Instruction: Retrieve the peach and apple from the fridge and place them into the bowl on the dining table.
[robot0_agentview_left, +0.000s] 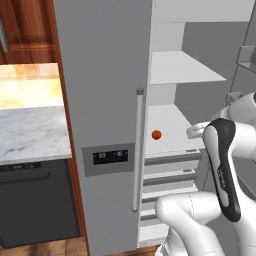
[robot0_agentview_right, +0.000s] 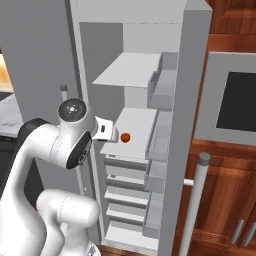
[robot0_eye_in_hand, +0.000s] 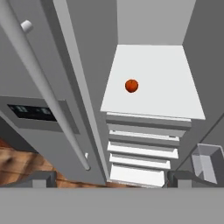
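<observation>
Left base view: one apple is seen, sat alone on a white shelf of the fridge, near the shelf's left front corner. The fridge's right side is stood open while the left door is kept shut, with its one long bar handle and a dark display panel. Two shelves, the upper one bare, are counted here, and a stack of drawers is cut off at the bottom by the white arm. To the left, a marble bench over a dark appliance is cropped by the frame edge.

Right base view: the same single apple is shown at the front of the middle shelf, just beyond the tool (mostly hidden behind the arm's joint, so its tips can't be made out here). Door bins are lined up on the open door to the right. Plenty of bare shelf is left behind the fruit.

Hand view: one apple is seen from above, left of the shelf's middle, with clear room all round. The tool is spread fully wide with nothing gripped, only its two dark tips being visible at the bottom corners.
</observation>
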